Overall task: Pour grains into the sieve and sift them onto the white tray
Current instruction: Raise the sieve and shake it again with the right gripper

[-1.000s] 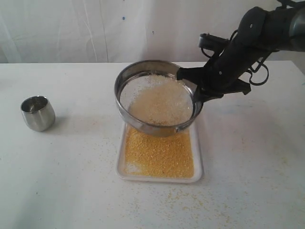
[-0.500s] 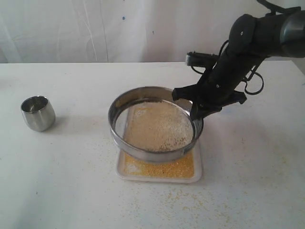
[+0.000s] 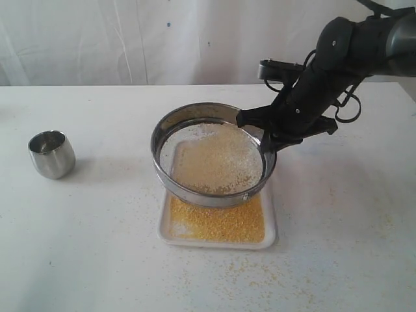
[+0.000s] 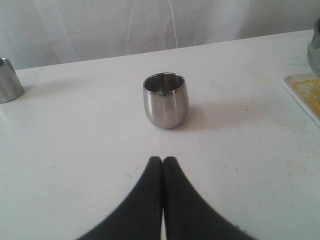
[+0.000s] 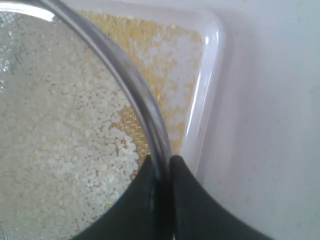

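The steel sieve [image 3: 185,192] hangs tilted above the white tray [image 3: 270,231], its far side raised. My right gripper [image 3: 265,134] is shut on the sieve's right rim [image 5: 127,75], one finger inside the ring and one outside. Pale coarse grains [image 3: 218,162] lie on the mesh [image 5: 60,130]. Fine yellow grains [image 3: 218,221] cover the tray floor [image 5: 150,55] under it. My left gripper [image 4: 162,160] is shut with nothing in it, hovering over bare table in front of a small steel cup [image 4: 165,99]. The left arm does not show in the exterior view.
The small steel cup [image 3: 51,153] stands upright at the table's left. A second steel vessel [image 4: 9,80] shows at the edge of the left wrist view. Stray yellow grains are scattered on the table [image 3: 247,270] around the tray. A white curtain backs the table.
The sieve has swung over the tray: tilted high a second ago, dropped low and level half a second ago, now raised and tilted again. The right arm moved with it. More yellow grains show.
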